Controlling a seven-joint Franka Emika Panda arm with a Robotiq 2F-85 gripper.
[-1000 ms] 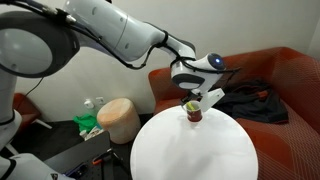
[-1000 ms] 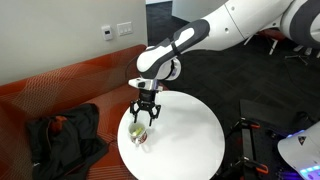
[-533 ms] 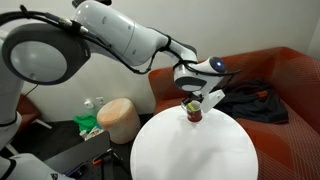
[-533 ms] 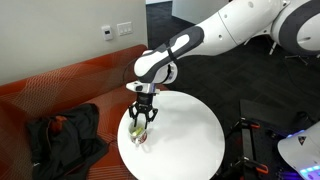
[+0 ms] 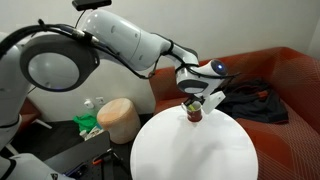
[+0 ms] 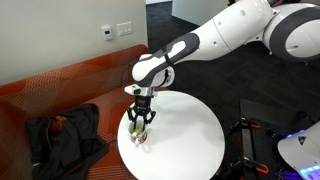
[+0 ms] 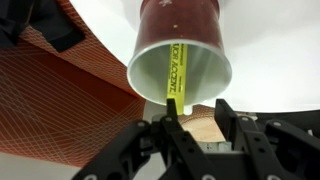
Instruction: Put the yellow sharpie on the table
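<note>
The yellow sharpie (image 7: pixel 177 72) stands slanted inside a small red cup (image 7: pixel 180 45), its upper end poking past the rim. The cup stands near the edge of the round white table (image 5: pixel 200 155), as both exterior views show (image 6: pixel 138 137). My gripper (image 7: pixel 197 122) is open and hovers just above the cup, pointing down. The sharpie's end lies close to one finger, with no grip on it. The gripper (image 5: pixel 194 101) shows over the cup (image 5: pixel 194 116) in an exterior view, and the table (image 6: pixel 185 140) and gripper (image 6: pixel 140 121) in another.
A red-orange sofa (image 5: pixel 290 75) curves behind the table and also shows in an exterior view (image 6: pixel 60 90). Black clothing (image 5: pixel 245 102) lies on it (image 6: pixel 60 135). A tan cylindrical stool (image 5: pixel 118 118) stands beside the table.
My gripper has sunk slightly toward the cup and the arm has shifted a little. The cup and sharpie have not moved.
</note>
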